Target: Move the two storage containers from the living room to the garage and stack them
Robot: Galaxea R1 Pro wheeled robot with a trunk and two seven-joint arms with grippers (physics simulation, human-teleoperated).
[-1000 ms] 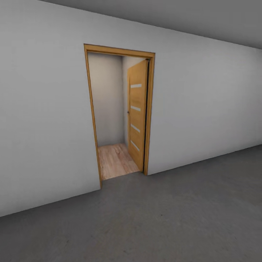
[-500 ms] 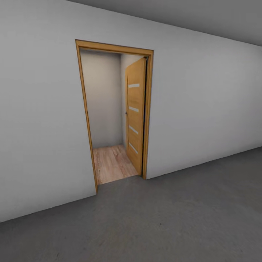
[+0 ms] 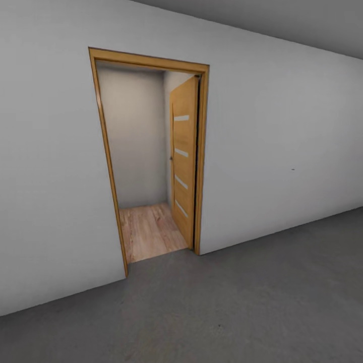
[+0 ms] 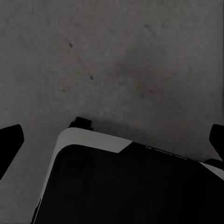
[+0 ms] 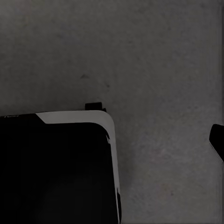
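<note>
Nearest the robot, the dark grey concrete floor (image 3: pixel 227 312) of the garage spreads across the foreground. In the left wrist view, 2 dark fingertips (image 4: pixel 9 142) of the left tool (image 4: pixel 112 144) stand wide apart at the frame edges above the same mottled floor (image 4: pixel 121 56), so this tool is spread and empty, with the black, white-edged robot base (image 4: pixel 126 186) beneath it. In the right wrist view, 1 fingertip (image 5: pixel 217 140) of the right tool shows at the edge beside the base (image 5: pixel 56 172); whether that tool is spread or closed cannot be told. Beyond the floor rises the light-grey wall (image 3: pixel 282 141), pierced by a honey-brown doorframe (image 3: pixel 201 151). Its door (image 3: pixel 183 156) stands swung inward, with 4 pale horizontal slots. Farthest, pale wood-plank flooring (image 3: pixel 148 232) lies past the threshold. Compared with 0.5 s ago, the doorway appears larger and shifted leftward in the head view, a camera change.
</note>
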